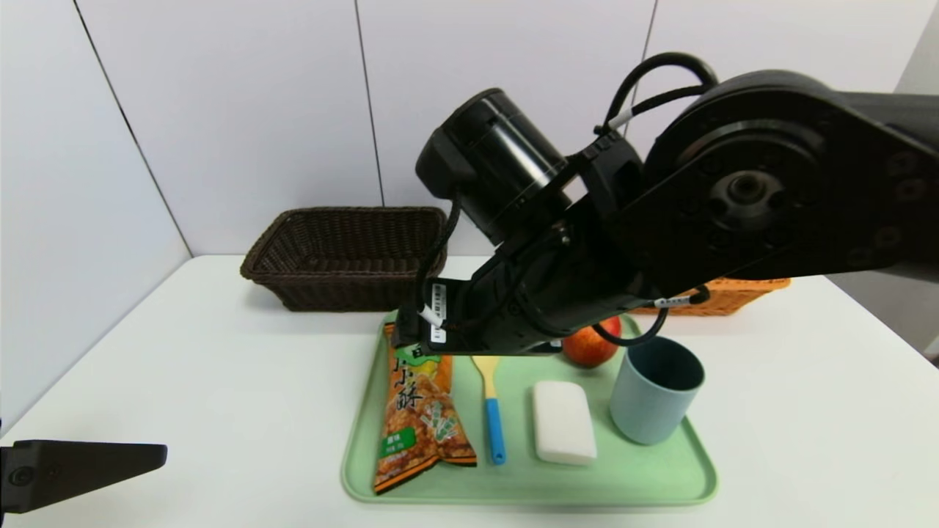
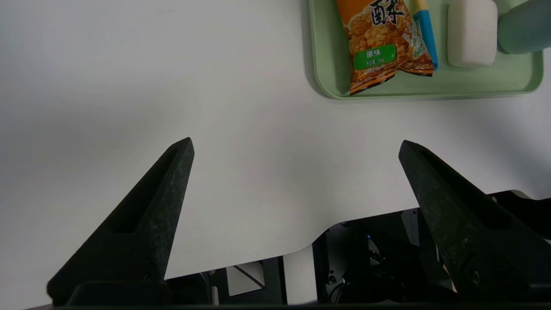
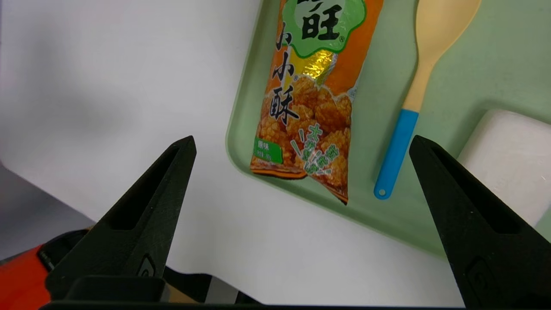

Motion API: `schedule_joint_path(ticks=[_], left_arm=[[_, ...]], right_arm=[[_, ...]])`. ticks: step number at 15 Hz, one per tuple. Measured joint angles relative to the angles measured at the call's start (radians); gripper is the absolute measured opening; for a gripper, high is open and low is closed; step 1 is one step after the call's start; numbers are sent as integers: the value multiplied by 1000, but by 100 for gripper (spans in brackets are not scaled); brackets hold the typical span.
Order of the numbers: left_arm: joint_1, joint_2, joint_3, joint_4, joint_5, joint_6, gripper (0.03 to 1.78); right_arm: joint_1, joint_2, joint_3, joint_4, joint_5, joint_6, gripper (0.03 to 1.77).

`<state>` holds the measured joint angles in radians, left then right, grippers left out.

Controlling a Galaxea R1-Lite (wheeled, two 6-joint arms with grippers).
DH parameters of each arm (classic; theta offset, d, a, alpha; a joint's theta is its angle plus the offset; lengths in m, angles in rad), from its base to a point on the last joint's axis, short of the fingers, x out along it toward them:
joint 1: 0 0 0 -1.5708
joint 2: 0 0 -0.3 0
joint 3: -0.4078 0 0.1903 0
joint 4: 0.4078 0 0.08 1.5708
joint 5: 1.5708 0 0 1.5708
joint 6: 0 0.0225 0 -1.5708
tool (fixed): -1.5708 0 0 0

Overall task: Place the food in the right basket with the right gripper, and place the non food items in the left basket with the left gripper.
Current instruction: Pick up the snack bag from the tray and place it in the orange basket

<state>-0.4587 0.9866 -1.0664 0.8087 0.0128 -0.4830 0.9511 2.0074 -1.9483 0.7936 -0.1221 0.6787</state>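
Overhead, the right gripper [image 3: 302, 140] is wide open above the green tray [image 1: 623, 488], holding nothing, with the snack bag [image 3: 308, 107] lying below between its spread fingers. The left gripper [image 2: 297, 142] is also wide open and empty, over the white surface [image 1: 242, 411] at the left side, well apart from the tray.

The orange snack bag lies on the left part of the tray, its printed front facing up. Beside it is a spoon [image 1: 494, 429] with a blue handle and a pale head, and next to that a white block [image 1: 563, 422], lying flat. Further right, a blue-grey cup [image 1: 653, 396] sits on the tray near its right edge, tilted slightly in the head view; whether it truly leans, I cannot tell. A red apple [image 1: 590, 346] is behind the block and the cup, partly hidden by the right arm [image 1: 579, 271].

Behind the tray, the dark brown basket [image 1: 352, 282] stands on the left, with nothing visible inside. The lighter orange-brown basket [image 1: 722, 297] is on the right, mostly covered by the arm, so its contents cannot be seen.
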Motion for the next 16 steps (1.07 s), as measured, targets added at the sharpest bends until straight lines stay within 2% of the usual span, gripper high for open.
schedule_joint_path(ticks=[3,16], left_arm=[[2,-20,5,10,-2,0,169],[3,-41,21,10,-23,-1,169]], right_arm=[[12,67,0,-62,-70,-4,171],[60,256,-4,-175,-155,-25,171]])
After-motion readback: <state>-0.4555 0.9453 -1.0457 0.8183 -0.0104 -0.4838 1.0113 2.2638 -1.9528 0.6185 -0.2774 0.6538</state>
